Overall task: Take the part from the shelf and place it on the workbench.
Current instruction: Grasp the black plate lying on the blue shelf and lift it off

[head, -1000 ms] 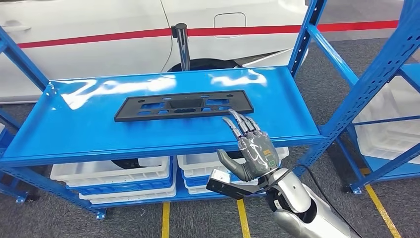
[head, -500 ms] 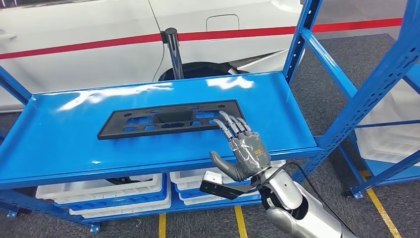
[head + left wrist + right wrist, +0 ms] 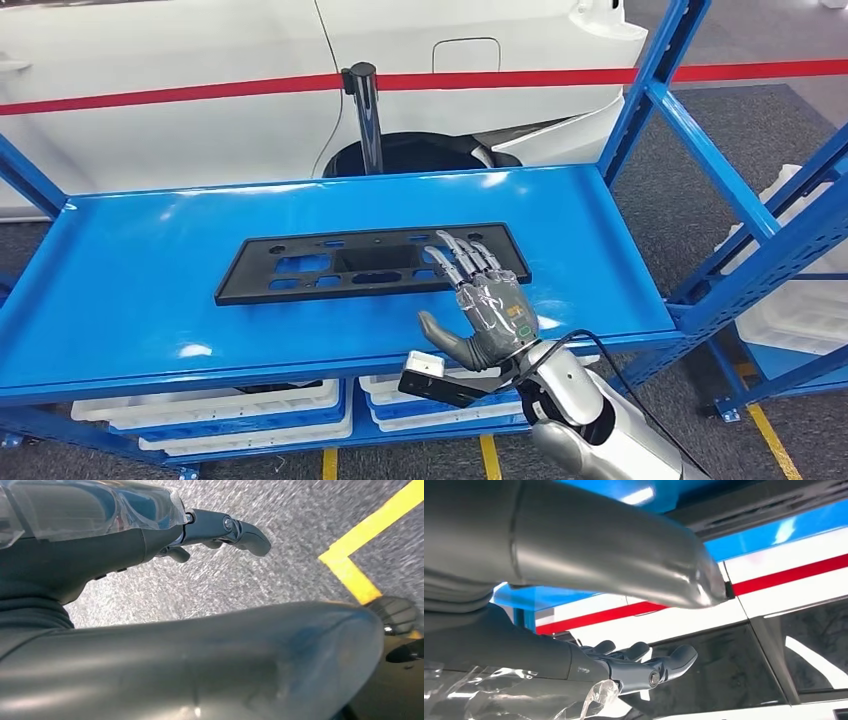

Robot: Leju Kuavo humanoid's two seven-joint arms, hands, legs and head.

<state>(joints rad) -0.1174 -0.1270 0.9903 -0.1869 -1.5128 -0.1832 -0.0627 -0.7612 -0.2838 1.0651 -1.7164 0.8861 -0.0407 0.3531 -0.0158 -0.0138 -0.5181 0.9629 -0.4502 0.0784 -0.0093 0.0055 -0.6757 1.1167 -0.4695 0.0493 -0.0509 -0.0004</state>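
A flat black part (image 3: pixel 330 265) with several cut-outs lies lengthwise on the blue shelf (image 3: pixel 130 290). My right hand (image 3: pixel 485 305) reaches in over the shelf's front edge. Its fingers (image 3: pixel 455 255) are stretched out and spread above the part's right end, and the thumb points left, off the part. Whether the fingertips touch the part I cannot tell. In the right wrist view the right hand (image 3: pixel 624 665) has thumb and fingers apart with nothing between them. My left hand (image 3: pixel 150 535) hangs over the grey floor, its fingers (image 3: pixel 225 527) loose and empty.
White bins (image 3: pixel 240 420) fill the level below the shelf. Blue uprights (image 3: pixel 650 90) frame the right side, with another rack and a white bin (image 3: pixel 800 300) beyond. A black post (image 3: pixel 365 110) and a white car (image 3: pixel 200 60) stand behind. Yellow lines (image 3: pixel 765 440) mark the floor.
The view has shifted. My right hand has moved forward, from the part's near right edge to over its right end.
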